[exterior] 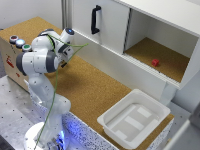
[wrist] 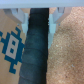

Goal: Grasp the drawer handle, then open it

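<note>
The black drawer handle [exterior: 95, 19] stands upright on the white drawer front [exterior: 109, 27] of the cabinet, at the back of the exterior view. My arm [exterior: 47, 52] is folded over the cork tabletop to the exterior view's left, well short of the handle. The arm's own links mostly hide the gripper in that view. In the wrist view my gripper [wrist: 37, 16] is part open, its two pale fingers [wrist: 22, 17] a little apart. It hangs over a dark gap between a printed box and the cork surface. The wrist view does not show the handle.
To the right of the drawer front, an open compartment holds a small red object [exterior: 155, 62]. A white tray [exterior: 133, 117] sits at the cork table's front right. A cardboard box with coloured buttons [exterior: 19, 43] stands at the exterior view's left, next to the arm.
</note>
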You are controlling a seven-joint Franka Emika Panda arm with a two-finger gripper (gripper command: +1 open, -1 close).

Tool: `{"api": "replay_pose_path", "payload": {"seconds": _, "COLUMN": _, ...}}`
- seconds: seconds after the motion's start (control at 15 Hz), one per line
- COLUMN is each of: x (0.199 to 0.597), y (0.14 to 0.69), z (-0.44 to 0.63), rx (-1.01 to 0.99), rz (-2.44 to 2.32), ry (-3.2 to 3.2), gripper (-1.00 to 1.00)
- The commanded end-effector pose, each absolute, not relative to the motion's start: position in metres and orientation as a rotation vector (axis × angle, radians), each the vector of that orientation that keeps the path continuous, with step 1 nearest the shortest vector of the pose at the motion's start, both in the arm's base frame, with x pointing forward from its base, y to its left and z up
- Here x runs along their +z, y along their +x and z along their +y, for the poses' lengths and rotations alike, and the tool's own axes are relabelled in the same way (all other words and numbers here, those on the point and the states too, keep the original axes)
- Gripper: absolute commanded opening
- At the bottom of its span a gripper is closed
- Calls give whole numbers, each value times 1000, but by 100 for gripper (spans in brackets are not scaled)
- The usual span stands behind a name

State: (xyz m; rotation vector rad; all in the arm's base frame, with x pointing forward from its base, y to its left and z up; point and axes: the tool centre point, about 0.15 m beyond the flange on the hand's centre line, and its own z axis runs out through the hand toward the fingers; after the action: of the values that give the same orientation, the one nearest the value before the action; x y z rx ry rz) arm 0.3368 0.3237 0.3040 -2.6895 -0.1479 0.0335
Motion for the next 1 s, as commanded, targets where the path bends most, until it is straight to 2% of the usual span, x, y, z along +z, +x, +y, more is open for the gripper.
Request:
{"api": "replay_pose_path", "payload": {"seconds": 0.0, "x": 266, "y": 330, "z": 281, "rx": 31, "rz": -167, "ry": -2631, "gripper": -100}}
{"api": "replay_pose_path", "payload": {"seconds": 0.93, "x": 263, "y": 324, "z": 212, "rx": 25, "rz": -79, "ry": -2662, "gripper": -100}}
